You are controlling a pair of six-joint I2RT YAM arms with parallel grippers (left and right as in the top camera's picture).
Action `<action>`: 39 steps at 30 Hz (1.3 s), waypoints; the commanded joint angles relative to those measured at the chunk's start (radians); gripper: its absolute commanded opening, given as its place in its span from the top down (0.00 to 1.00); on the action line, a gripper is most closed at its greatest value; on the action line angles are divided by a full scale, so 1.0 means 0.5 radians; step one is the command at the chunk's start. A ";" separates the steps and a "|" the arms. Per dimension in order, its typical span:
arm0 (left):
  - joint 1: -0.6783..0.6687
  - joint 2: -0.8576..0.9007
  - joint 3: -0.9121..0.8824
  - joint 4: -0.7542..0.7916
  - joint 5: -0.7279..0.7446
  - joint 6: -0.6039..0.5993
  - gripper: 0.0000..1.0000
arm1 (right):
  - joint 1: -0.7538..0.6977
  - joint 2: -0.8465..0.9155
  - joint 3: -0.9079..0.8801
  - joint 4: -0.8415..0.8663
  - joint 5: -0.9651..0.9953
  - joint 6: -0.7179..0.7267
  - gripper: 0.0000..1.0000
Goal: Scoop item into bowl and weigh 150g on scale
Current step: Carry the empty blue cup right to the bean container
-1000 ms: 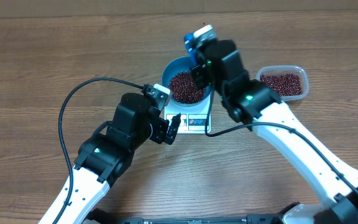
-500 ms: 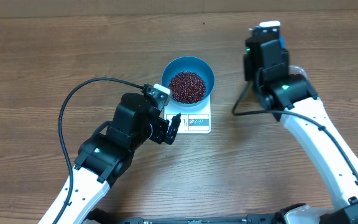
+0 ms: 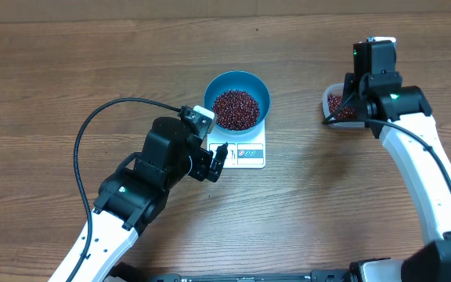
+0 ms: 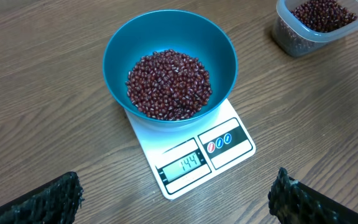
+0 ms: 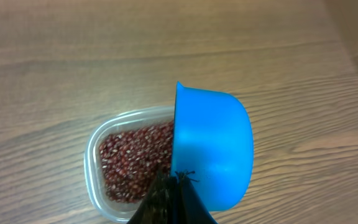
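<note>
The round deep bowl (image 4: 166, 28) is bright teal-blue, and its heap of small oval beans (image 4: 168, 84) is dark red-brown. The flat square plastic scale (image 4: 148, 134) is white. Its buttons (image 4: 219, 142), at 2 o'clock from the grey display (image 4: 182, 165), carry red and blue marks. The wooden table (image 4: 55, 93) shows streaked brown grain. The small plastic scoop (image 5: 213, 149) is vivid blue.

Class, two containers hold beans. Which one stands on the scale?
The round blue bowl; it sits on the white scale. The clear tub rests on the table.

A brown wood-grain table (image 3: 37, 78) fills the view.
</note>
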 commanded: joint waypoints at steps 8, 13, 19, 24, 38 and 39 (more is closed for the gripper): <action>-0.001 0.007 -0.019 0.002 0.001 -0.018 0.00 | -0.005 0.340 0.006 0.002 -0.098 0.014 0.96; -0.001 0.008 -0.019 0.002 0.001 -0.018 0.00 | -0.005 0.460 0.006 0.002 -0.099 0.014 0.96; -0.001 0.008 -0.019 0.002 0.001 -0.018 0.00 | -0.005 0.478 0.007 0.004 -0.137 0.014 0.96; -0.001 0.007 -0.019 0.002 0.001 -0.018 0.01 | -0.005 0.466 0.007 0.020 -0.339 0.014 0.96; -0.001 0.007 -0.019 0.002 0.001 -0.018 0.00 | -0.010 0.224 0.008 0.146 -0.464 0.014 0.96; -0.001 0.007 -0.019 0.002 0.001 -0.018 0.01 | -0.018 0.221 0.009 0.145 -0.464 0.014 0.96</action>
